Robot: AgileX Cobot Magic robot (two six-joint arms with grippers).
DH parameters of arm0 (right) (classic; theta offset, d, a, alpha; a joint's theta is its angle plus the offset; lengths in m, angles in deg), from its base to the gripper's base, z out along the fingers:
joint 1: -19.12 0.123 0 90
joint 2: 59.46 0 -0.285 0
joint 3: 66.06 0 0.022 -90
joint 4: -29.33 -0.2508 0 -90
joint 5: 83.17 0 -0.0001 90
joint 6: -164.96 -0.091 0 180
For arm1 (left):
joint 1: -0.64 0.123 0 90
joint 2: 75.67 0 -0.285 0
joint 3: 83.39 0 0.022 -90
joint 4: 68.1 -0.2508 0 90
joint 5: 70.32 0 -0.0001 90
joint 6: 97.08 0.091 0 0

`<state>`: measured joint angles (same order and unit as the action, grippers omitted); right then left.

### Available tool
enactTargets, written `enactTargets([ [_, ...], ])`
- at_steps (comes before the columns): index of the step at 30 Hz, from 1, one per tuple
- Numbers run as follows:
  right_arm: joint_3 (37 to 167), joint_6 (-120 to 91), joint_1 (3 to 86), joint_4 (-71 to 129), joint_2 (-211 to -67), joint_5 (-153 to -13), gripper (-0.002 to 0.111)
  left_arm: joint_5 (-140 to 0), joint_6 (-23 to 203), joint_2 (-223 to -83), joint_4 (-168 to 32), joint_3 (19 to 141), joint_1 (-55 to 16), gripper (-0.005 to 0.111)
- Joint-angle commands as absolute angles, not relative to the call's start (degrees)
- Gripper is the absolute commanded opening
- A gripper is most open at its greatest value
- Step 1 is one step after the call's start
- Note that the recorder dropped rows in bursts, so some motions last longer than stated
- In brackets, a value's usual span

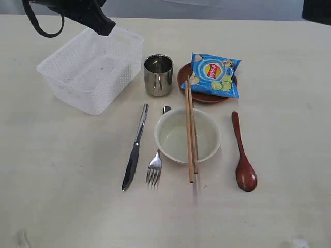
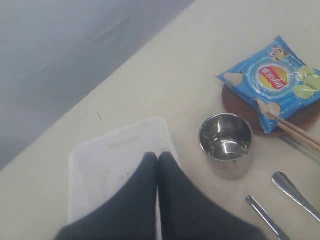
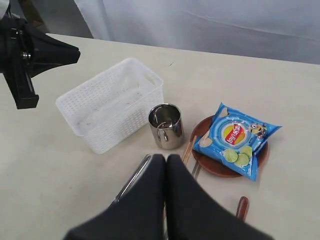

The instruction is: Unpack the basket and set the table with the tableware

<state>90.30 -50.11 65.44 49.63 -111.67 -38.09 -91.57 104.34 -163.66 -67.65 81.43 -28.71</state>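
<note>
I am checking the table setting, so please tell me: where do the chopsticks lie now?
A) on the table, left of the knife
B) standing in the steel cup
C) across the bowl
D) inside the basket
C: the chopsticks lie over the rim of the bowl, their far ends reaching the brown plate.

Blue chip bag (image 1: 214, 75) on the plate (image 1: 206, 98)
The bag lies face up across the plate, covering most of it and overhanging its rim on one side; a yellow-red logo and lime slices are printed on top.
</note>
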Motion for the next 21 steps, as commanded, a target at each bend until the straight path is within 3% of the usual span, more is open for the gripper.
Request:
enactTargets([
  [1, 90.7, -49.7, 65.5, 50.2, -111.3, -37.9, 0.0, -91.1, 104.1, -163.4, -67.7, 81.1, -28.6, 0.0],
  [16, 90.4, -47.4, 64.4, 56.2, -111.3, -38.9, 0.0, -91.1, 104.1, -163.4, -67.7, 81.1, -28.6, 0.0],
  [21, 80.0, -48.2, 61.4, 57.0, -107.5, -52.9, 0.0, -91.1, 104.1, -163.4, -67.7, 81.1, -28.6, 0.0],
])
